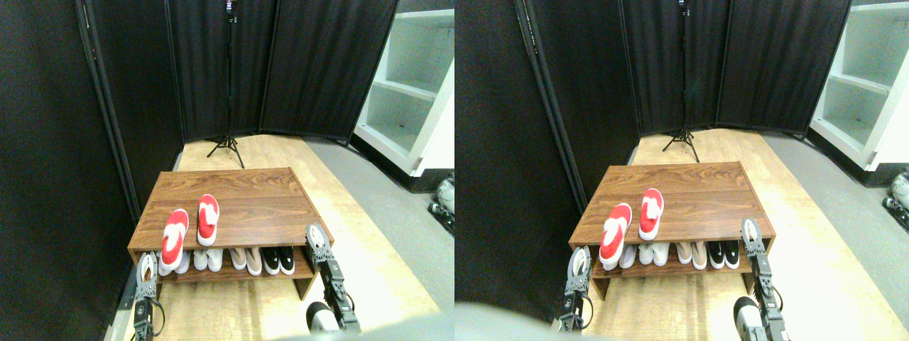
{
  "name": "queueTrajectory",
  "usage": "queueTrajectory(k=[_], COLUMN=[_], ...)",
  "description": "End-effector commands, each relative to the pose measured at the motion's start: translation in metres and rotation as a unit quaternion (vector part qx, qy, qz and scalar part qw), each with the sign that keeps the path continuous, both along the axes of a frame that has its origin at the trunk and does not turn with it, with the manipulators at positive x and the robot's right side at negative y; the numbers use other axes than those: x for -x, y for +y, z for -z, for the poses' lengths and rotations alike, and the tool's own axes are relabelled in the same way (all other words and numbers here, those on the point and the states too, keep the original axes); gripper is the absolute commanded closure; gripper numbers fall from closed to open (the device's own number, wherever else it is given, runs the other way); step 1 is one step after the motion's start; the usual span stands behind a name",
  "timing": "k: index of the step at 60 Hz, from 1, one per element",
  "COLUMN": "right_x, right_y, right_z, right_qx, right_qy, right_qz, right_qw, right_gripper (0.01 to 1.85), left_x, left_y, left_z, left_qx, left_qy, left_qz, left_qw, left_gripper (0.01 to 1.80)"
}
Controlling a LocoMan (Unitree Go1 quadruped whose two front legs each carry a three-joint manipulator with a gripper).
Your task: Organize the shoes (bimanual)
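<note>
Two red shoes lie on top of the wooden shoe rack (pixel 248 186), toes pointing away. The left shoe (pixel 173 237) sits at the front left edge, its heel overhanging slightly. The right shoe (pixel 207 219) lies a little farther back, apart from the first. My left gripper (pixel 146 272) is raised at the rack's front left corner, just below and left of the left shoe. My right gripper (pixel 317 238) stands at the rack's front right corner, far from both shoes. Neither holds anything.
The lower shelf holds white (pixel 208 258), beige (pixel 246 259) and black (pixel 278 260) pairs. Black curtain panels (pixel 64 142) close off the left and back. A tripod (pixel 229 145) stands behind the rack; a white shelving unit (pixel 415 92) is at the right.
</note>
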State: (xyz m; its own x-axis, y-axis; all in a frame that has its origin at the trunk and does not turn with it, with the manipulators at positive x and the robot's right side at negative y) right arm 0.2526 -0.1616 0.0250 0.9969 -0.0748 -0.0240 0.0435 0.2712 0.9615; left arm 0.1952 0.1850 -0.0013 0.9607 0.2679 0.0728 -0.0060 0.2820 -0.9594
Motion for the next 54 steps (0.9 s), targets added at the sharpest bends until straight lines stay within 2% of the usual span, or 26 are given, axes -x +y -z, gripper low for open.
queueTrajectory(k=[1,3,6,8,10,11,19,28,44,54], right_x=[-0.003,-0.004,-0.006,-0.007,-0.008,-0.009,-0.012,-0.014,-0.014,-0.015], right_y=[0.003,0.003,0.003,0.003,0.004,0.004,0.004,0.004,0.003,0.002], right_z=[-0.009,-0.008,-0.007,-0.007,-0.007,-0.007,-0.007,-0.007,-0.007,-0.007], right_qx=[0.0,0.001,0.0,0.001,0.0,0.0,0.002,-0.002,-0.011,-0.009], right_qy=[-0.02,-0.018,-0.016,-0.017,-0.017,-0.016,-0.027,-0.032,-0.026,-0.027], right_qz=[-0.001,0.001,0.003,0.003,0.003,0.004,-0.002,-0.006,0.005,0.007], right_qw=[1.0,1.0,1.0,1.0,1.0,1.0,1.0,0.999,1.0,1.0], right_gripper=[1.85,1.85,1.85,1.85,1.85,1.85,1.85,1.85,1.85,1.85], left_x=[0.003,0.006,0.009,0.01,0.01,0.012,0.01,0.002,-0.026,-0.041], left_y=[-0.013,-0.017,-0.023,-0.026,-0.027,-0.029,-0.03,-0.026,-0.014,-0.012], left_z=[-0.013,-0.015,-0.017,-0.018,-0.018,-0.019,-0.017,-0.009,0.013,0.028], left_qx=[0.016,0.018,0.014,0.013,0.011,0.002,-0.018,-0.02,0.022,0.051], left_qy=[0.003,0.012,0.027,0.034,0.036,0.043,0.064,0.074,0.083,0.084], left_qz=[0.016,0.02,0.027,0.036,0.036,0.039,0.053,0.064,0.068,0.058], left_qw=[1.0,1.0,0.999,0.999,0.999,0.998,0.996,0.995,0.994,0.993], left_gripper=[1.36,1.03,0.7,0.58,0.56,0.48,0.22,0.17,0.11,0.22])
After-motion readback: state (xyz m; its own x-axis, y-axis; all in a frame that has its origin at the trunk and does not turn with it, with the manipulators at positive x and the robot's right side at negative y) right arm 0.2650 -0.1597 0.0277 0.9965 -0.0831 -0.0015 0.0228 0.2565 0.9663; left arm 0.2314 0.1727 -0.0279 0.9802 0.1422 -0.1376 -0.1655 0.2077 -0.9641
